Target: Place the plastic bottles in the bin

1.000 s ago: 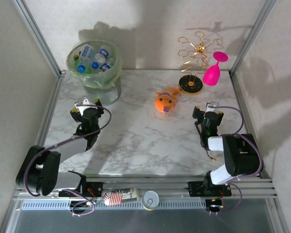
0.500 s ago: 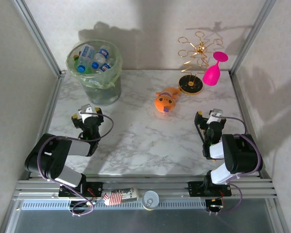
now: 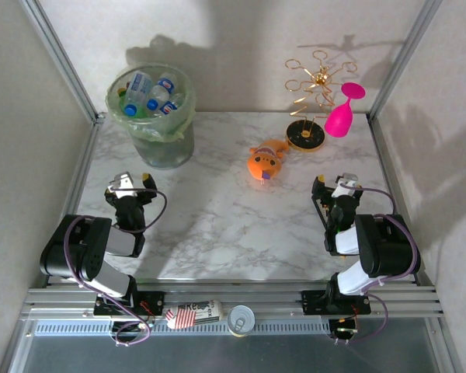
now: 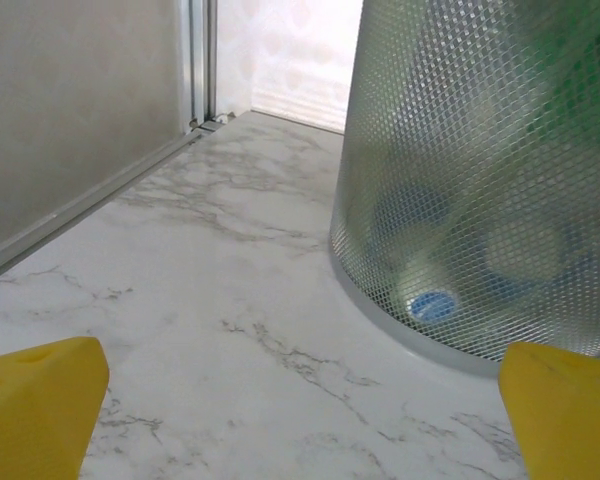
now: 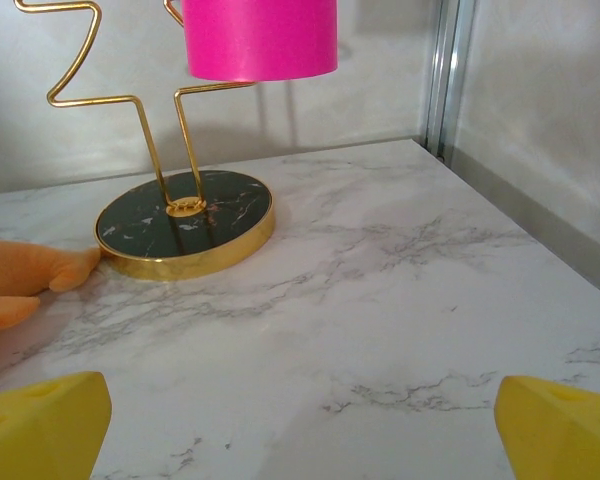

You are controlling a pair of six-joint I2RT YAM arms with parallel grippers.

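Plastic bottles (image 3: 151, 97) in the far-left bin (image 3: 165, 149) seem light, slippery, best taken mid-body. Left gripper (image 3: 128, 184) and right gripper (image 3: 334, 183) stand wide, empty.

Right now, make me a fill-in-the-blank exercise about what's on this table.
1. The plastic bottles all lie inside the ____.
2. The goblet by the gold wire stand is coloured ____.
3. The fish-shaped toy on the marble table is coloured ____.
4. The left gripper and right gripper both have their jaws ____.

Missing words: bin; pink; orange; open.
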